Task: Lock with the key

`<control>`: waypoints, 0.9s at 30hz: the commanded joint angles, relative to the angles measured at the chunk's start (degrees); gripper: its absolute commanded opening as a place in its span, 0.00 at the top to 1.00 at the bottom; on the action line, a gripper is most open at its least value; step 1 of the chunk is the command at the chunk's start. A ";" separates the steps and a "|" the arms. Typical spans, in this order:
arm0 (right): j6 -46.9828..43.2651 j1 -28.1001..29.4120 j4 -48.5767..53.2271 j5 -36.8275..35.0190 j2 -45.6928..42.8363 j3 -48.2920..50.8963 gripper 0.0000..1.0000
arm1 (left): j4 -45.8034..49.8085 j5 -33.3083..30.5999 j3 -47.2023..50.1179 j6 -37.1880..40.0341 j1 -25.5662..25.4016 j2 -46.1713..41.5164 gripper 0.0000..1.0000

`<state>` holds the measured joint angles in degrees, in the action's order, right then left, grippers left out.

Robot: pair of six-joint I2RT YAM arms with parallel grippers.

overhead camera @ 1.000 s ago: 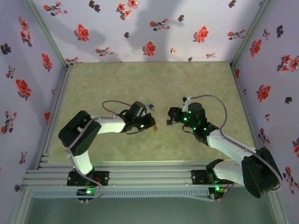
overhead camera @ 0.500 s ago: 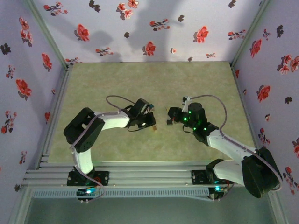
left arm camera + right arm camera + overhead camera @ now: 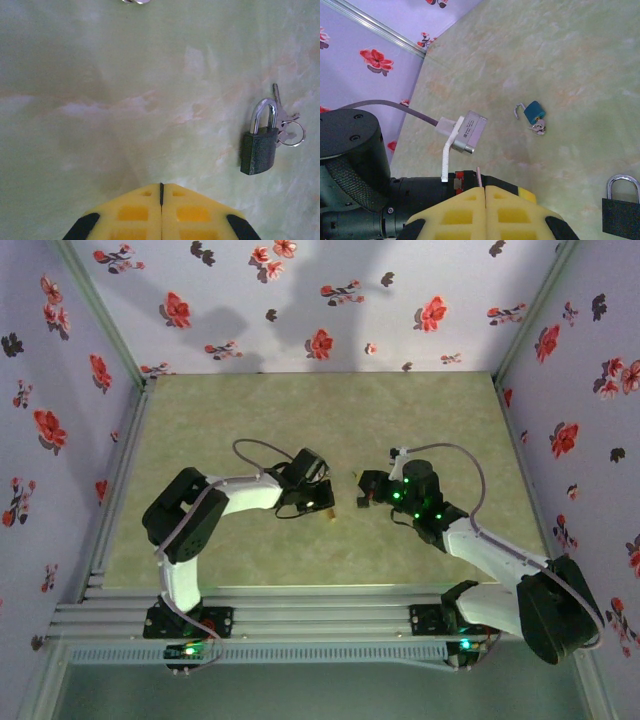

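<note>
Left arm (image 3: pixel 245 498) has pulled its elbow in and tilted its hand a little since a second ago, but its fingers are still at about the same spot. Right arm (image 3: pixel 480 545) hasn't moved.

Left jaws: yellow pads pressed together, most likely something thin between them, hovering over bare desk. Right jaws: pads closed and empty.

Black padlock (image 3: pixel 259 152) lies flat on the desk ahead and to the right of the left jaws in the left wrist view. Its silver shackle looks seated, and a key bunch (image 3: pixel 286 129) on a ring touches the shackle side. Blue padlock (image 3: pixel 536 111) lies further out in the right wrist view, well apart from the black one, with its shackle swung open and small keys (image 3: pixel 539 128) right against the body. The blue one is probably the target, since it's the unlocked one, but I can't be sure.

Handling guess:
- The lock is small, dense and rigid, with smooth sides that are likely slippery, and lying flat it leaves little height to pinch.
- Best to grip across the body's two narrow edges and keep off the shackle, which pivots.
- The keys are thin and loose on the ring and will dangle. Hold one by its flat head, not the ring.
- One arm probably needs to steady the body.
</note>
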<state>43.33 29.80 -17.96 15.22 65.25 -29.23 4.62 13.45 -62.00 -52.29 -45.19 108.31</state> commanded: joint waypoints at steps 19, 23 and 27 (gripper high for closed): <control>0.09 -0.36 -0.61 1.26 1.24 -0.71 1.00 | 6.16 -2.90 -2.68 3.76 -0.34 0.13 0.84; 0.09 -0.36 -0.59 1.37 1.07 -0.72 1.00 | 7.45 -3.58 -3.22 4.31 -0.34 -0.45 0.82; 0.10 -0.36 -0.50 1.45 1.12 -0.74 1.00 | 8.23 -4.05 -3.39 4.66 -0.34 -1.09 0.77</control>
<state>43.33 29.80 -18.02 15.92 66.17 -29.23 10.39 10.87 -63.88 -49.12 -45.23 108.49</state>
